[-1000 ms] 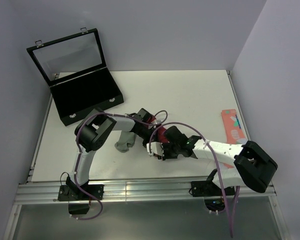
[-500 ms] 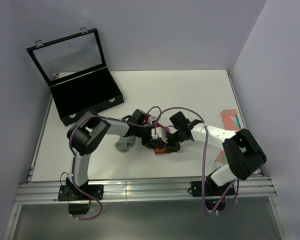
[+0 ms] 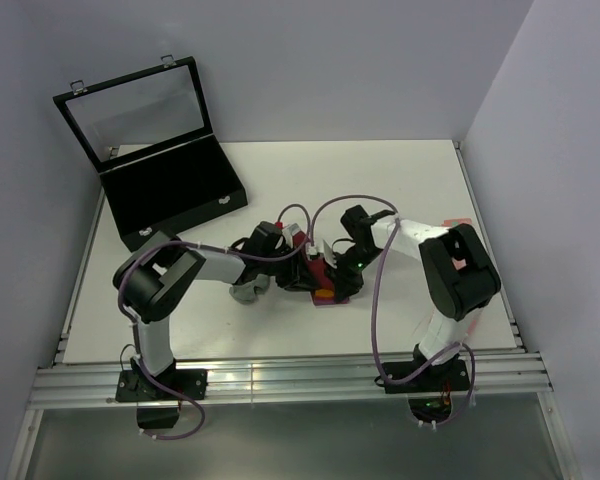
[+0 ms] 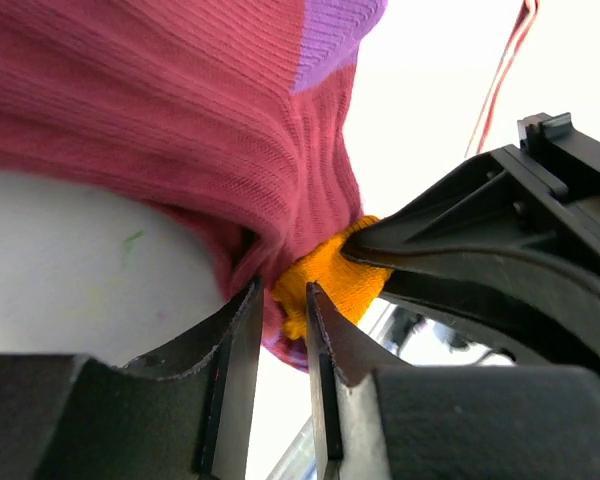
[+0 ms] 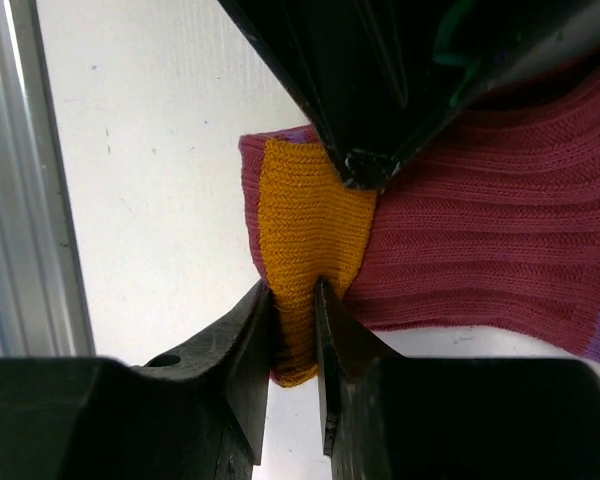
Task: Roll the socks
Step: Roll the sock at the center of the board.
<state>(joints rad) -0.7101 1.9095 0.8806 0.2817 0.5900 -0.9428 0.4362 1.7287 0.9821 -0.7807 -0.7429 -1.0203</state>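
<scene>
We judge this task to be barely begun: the magenta-red sock [image 5: 480,250] lies near the middle of the table [image 3: 380,190], between the two arms, and nothing about it reads as a finished roll. In the right wrist view most of its ribbed body lies flat on the surface, with the orange toe [image 5: 305,215] at the end nearest the table's front edge, and the purple heel [image 4: 335,35] shows further along the sock. The right gripper [image 5: 292,290] is clamped on the lower edge of that toe, the orange knit filling the narrow gap between its fingers. The left gripper [image 4: 283,295] meets the same end from the opposite side. Its jaws stand a little apart with bunched red and orange cloth at their tips, and we cannot tell whether they pinch that cloth or merely touch it. In that view the fabric is gathered into a fold, which we take as the first turn of a roll at most. The grey sock [image 3: 246,289] lies crumpled just beside the left arm, near the red one but apart from it, with neither gripper on it. So what is left, as we see it, is almost everything: turning the toe over, rolling the red sock along its length, and then dealing with the grey one
</scene>
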